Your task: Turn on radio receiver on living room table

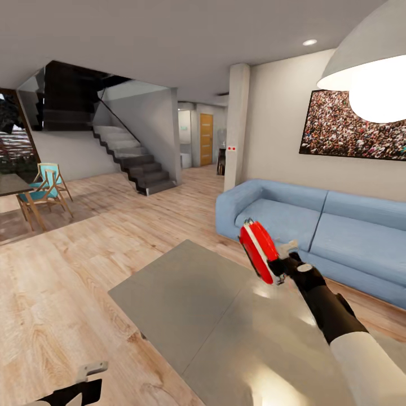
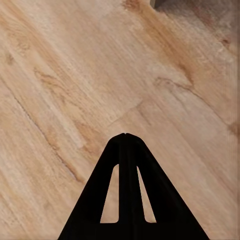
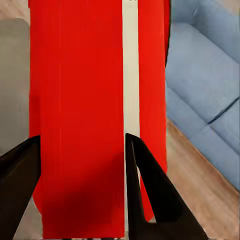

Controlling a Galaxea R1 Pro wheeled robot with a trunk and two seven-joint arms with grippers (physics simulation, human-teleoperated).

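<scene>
My right gripper (image 1: 282, 269) is shut on the red radio receiver (image 1: 257, 251) and holds it tilted in the air above the far side of the grey coffee table (image 1: 186, 299). Close up in the right wrist view, the radio receiver (image 3: 85, 115) is a broad red slab with a white trim strip, clamped between the two black fingers (image 3: 150, 195). Its dial is hidden. My left gripper (image 2: 125, 136) is shut, with nothing in it, over the wood floor beside the table's near left corner, and in the head view my left gripper (image 1: 93, 369) sits at the bottom edge.
The long blue sofa (image 1: 316, 231) stands just behind the table, under the crowd picture (image 1: 352, 127). A white dome lamp (image 1: 372, 67) hangs close at upper right. A staircase (image 1: 132, 158) and dining chairs (image 1: 45, 192) are far left across open wood floor.
</scene>
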